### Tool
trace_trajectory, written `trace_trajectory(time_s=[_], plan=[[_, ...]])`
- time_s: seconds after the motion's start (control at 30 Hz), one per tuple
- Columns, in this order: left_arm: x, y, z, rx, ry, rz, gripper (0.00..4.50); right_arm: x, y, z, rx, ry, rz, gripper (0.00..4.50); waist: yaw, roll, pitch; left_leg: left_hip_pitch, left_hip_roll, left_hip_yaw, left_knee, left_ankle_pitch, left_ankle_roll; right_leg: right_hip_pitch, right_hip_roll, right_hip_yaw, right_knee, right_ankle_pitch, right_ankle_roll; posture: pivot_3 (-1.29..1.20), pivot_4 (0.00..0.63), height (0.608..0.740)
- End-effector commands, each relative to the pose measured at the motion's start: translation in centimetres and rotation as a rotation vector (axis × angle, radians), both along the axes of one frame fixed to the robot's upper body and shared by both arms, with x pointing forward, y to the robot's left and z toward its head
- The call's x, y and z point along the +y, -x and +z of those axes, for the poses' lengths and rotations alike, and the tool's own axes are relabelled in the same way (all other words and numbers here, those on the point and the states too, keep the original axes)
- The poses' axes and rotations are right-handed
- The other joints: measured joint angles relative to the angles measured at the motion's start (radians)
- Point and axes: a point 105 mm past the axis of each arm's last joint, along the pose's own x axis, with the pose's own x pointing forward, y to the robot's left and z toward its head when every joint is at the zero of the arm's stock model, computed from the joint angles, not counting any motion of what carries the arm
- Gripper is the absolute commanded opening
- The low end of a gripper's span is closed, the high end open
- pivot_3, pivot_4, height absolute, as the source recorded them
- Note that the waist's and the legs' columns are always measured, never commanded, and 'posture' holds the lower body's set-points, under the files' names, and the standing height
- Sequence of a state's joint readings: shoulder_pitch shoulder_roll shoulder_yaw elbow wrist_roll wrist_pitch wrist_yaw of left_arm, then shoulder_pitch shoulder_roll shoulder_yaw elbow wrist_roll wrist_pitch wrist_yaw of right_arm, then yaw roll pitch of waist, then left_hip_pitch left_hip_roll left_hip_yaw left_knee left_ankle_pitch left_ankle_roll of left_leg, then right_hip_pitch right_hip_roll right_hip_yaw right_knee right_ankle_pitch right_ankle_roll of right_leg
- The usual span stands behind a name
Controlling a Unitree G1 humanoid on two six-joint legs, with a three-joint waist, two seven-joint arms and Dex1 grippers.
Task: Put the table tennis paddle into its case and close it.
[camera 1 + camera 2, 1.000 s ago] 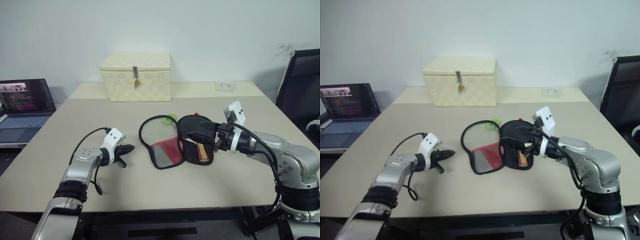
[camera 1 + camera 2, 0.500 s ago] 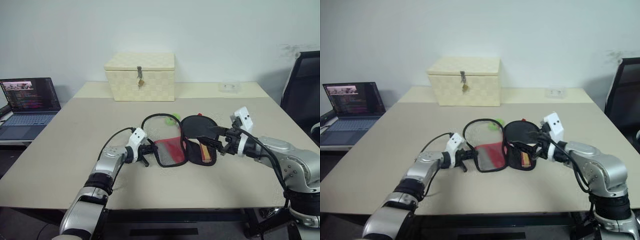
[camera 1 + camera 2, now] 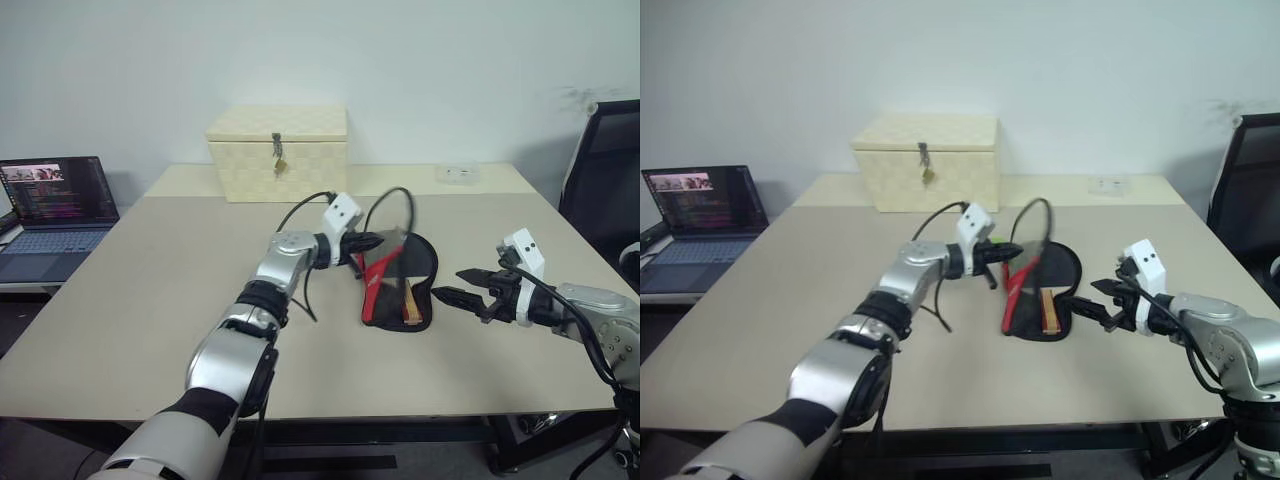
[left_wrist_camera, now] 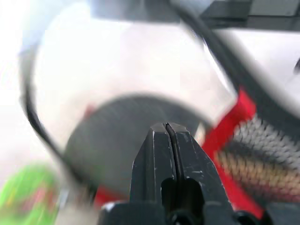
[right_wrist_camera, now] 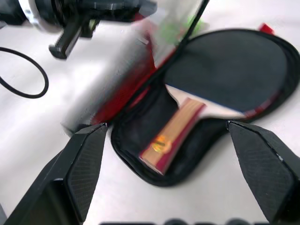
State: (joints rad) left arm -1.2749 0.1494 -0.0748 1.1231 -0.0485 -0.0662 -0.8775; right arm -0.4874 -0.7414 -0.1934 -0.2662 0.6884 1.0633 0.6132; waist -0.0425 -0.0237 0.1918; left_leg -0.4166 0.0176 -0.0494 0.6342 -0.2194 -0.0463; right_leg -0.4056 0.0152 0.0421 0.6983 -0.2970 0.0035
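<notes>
The black and red case (image 3: 422, 262) lies open at mid-table. In its lower half lies the table tennis paddle (image 5: 225, 70), black face up, its wooden handle (image 5: 171, 136) pointing toward me. The case's mesh flap (image 3: 378, 270) stands up on edge over the paddle, its zip rim arching high. My left gripper (image 3: 366, 241) is shut and pressed against the left side of that flap, with nothing seen between its fingers (image 4: 159, 145). My right gripper (image 3: 457, 284) hovers open just right of the case, pointing at it and apart from it.
A cream chequered latched box (image 3: 278, 152) stands at the back of the table. An open laptop (image 3: 55, 205) sits off the left edge and a black chair (image 3: 605, 170) stands at the right. A small white item (image 3: 455, 173) lies at the far back.
My left gripper swept right and up, tipping the flap from flat on the table to standing on edge. My right gripper drew back to the right, off the case.
</notes>
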Motion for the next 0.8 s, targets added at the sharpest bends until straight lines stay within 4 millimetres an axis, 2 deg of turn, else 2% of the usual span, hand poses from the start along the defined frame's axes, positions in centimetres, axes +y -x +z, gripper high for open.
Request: trace_trajectory(time_s=[0.03, 0.13, 0.3, 0.43, 0.57, 0.7, 0.8], plan=[[0.6, -0.6, 1.4, -0.051, 0.031, 0.049, 0.05, -0.9, -0.2, 0.9, -0.037, -0.001, -0.048, 4.50, -0.008, 0.000, 0.000, 0.000, 0.000, 0.000, 0.000, 0.000, 0.000, 0.000, 0.000, 0.000, 0.000, 0.000, 0.000, 0.00, 0.150, 0.740], [1.5, -0.6, 0.8, -0.041, 0.042, 0.051, 0.05, -1.0, -0.8, 0.5, -0.026, -0.003, -0.081, 4.50, -0.009, 0.000, 0.000, 0.000, 0.000, 0.000, 0.000, 0.000, 0.000, 0.000, 0.000, 0.000, 0.001, 0.000, 0.000, 0.00, 0.150, 0.740], [5.2, 0.0, -0.7, -0.003, 0.075, 0.041, 0.05, -0.9, -3.0, -0.8, -0.002, -0.015, -0.139, 4.50, -0.015, 0.000, 0.000, 0.001, 0.000, 0.000, 0.000, 0.000, 0.000, 0.000, 0.000, 0.000, 0.002, 0.000, 0.000, 0.00, 0.150, 0.740], [8.2, 1.8, -1.0, 0.040, 0.142, 0.000, 0.05, -0.2, -5.0, -1.8, 0.003, -0.012, -0.167, 4.50, -0.016, 0.001, 0.000, 0.000, 0.003, -0.001, 0.000, 0.001, 0.000, -0.001, 0.000, 0.000, 0.002, 0.000, 0.000, 0.00, 0.150, 0.740], [10.7, 4.9, -0.2, 0.054, 0.207, -0.042, 0.05, 0.0, -7.2, -3.1, 0.010, 0.001, -0.197, 4.50, -0.014, 0.001, 0.000, 0.000, 0.008, -0.001, 0.001, 0.001, 0.000, -0.001, 0.000, 0.000, 0.002, 0.000, -0.001, 0.00, 0.150, 0.740], [12.6, 6.7, 0.1, 0.053, 0.204, 0.003, 0.05, 0.0, -8.9, -4.5, 0.023, 0.036, -0.224, 4.50, -0.008, 0.001, 0.000, 0.000, 0.009, -0.002, 0.003, 0.001, 0.000, 0.000, 0.000, 0.001, 0.003, 0.000, -0.001, 0.00, 0.150, 0.740], [13.1, 7.4, 0.4, 0.046, 0.204, 0.033, 0.05, -0.5, -10.0, -5.4, 0.035, 0.065, -0.253, 4.50, -0.003, 0.001, 0.000, 0.000, 0.009, -0.002, 0.006, 0.001, 0.000, 0.001, 0.000, 0.001, 0.005, 0.000, -0.001, 0.00, 0.150, 0.740]])
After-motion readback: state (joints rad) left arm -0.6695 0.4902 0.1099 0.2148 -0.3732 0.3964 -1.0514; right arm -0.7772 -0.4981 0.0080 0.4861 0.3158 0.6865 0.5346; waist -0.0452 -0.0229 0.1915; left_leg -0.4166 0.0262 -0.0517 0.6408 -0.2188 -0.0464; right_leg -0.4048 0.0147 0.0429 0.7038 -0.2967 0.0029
